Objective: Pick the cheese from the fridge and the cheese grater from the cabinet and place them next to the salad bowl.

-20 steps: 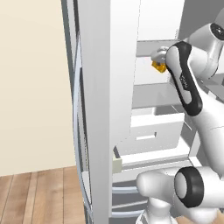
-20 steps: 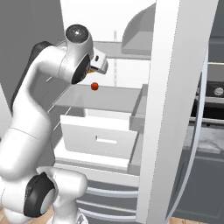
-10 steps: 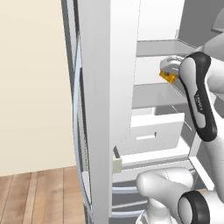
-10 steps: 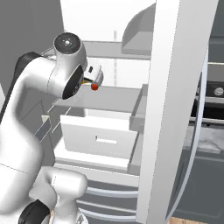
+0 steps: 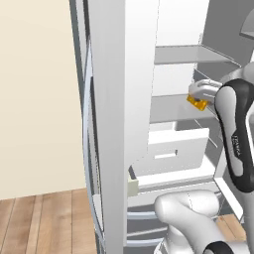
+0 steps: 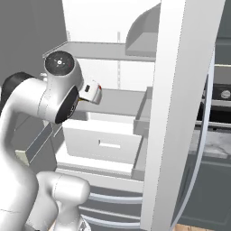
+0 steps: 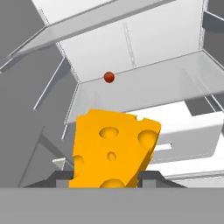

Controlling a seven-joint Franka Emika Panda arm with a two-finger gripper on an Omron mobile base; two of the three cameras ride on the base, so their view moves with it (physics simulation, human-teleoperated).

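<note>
my gripper is pinching the cheese, one dark finger on each side of the yellow-orange wedge, whose holed face rises large at the bottom of the hand view. in the left base view the cheese shows as a small orange piece at the end of my hand, in the air in front of the fridge, level with the middle shelf and clear of its surface. in the right base view my gripper sits just beside my upper arm joint, with a sliver of orange at its inner edge; the fingers themselves are mostly hidden there by the white hand body. beyond the cheese in the hand view, a small red ball rests near the back of the middle shelf, well apart from the cheese. above it runs the upper shelf, tilted in the frame because my hand is rolled. below the middle shelf a white drawer sits inside the fridge body, with a short slot handle on its front; the left base view shows the same drawer under the shelf. the fridge door stands open on the right of the right base view, edge-on to the camera. a wooden floor shows at lower left in the left base view, beside a plain cream wall.
</note>
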